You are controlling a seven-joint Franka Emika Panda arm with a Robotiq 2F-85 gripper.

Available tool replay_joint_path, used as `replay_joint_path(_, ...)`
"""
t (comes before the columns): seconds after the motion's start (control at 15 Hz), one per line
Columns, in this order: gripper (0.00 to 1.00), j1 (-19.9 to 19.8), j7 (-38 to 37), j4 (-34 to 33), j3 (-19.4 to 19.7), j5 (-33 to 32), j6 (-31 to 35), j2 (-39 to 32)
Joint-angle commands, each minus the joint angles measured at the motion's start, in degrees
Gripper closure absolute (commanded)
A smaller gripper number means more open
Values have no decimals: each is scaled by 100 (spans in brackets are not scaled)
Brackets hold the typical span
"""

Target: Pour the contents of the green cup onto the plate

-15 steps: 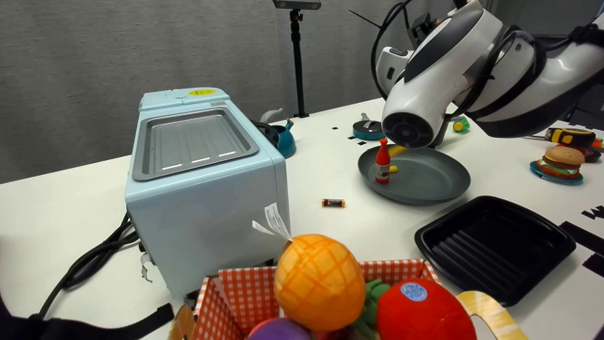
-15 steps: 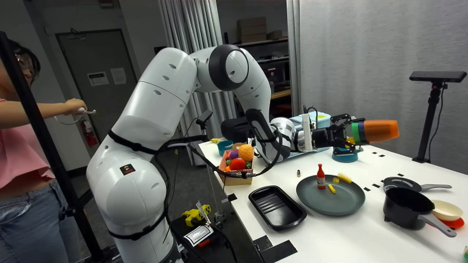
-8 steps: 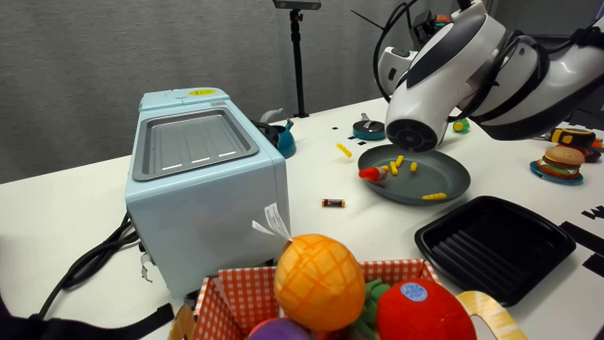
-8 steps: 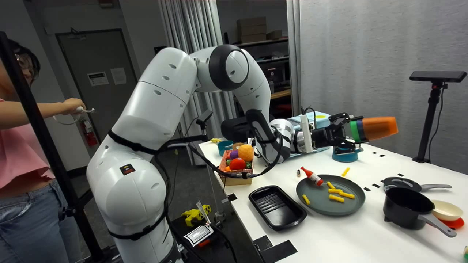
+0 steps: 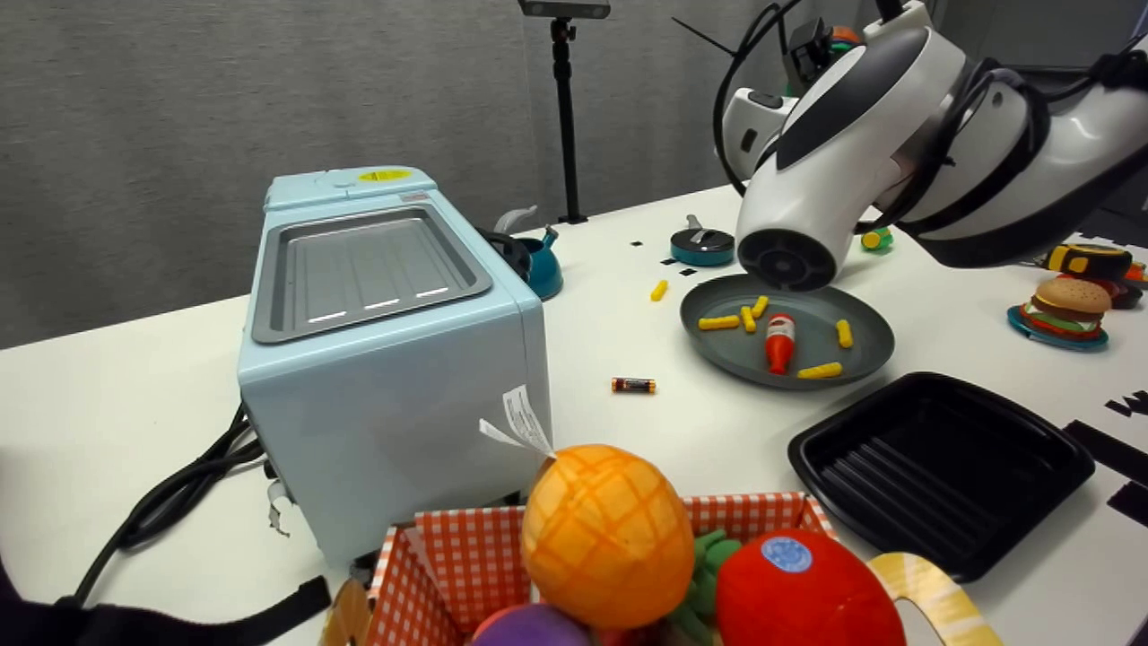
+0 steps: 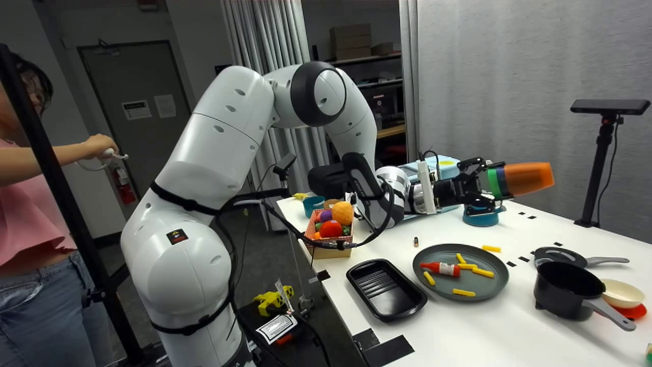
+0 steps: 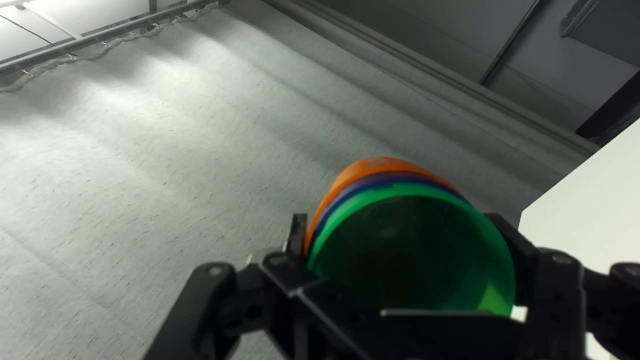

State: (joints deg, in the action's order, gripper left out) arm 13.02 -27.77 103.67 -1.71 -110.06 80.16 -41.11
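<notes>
No text is legible: the label (image 5: 781, 332) on the red bottle (image 5: 779, 347), right of centre, and the papers (image 6: 136, 110) on the door (image 6: 145, 140), upper left, are too small

Laboratory, robotics.
This was shown by a robot arm (image 6: 204, 148) set beside a white table (image 6: 509, 331); a camera (image 6: 609, 106) was mounted on a black stand (image 6: 599, 176), grey curtains (image 6: 484, 76) were hung behind, boxes (image 6: 351, 42) were stacked on shelving (image 6: 391, 130), and notices (image 6: 136, 109) were posted on a door (image 6: 142, 74).

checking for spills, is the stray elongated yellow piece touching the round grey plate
Apart: an exterior view shows white tabletop between the yellow piece and plate.
</notes>
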Motion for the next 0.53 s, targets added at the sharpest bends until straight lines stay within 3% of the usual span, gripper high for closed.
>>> replay_joint_path(0.0,40,-207,-117,102,-172,-13,-163,203)
replay_joint_path(0.47,40,-625,-14,51,-461,785,310,713)
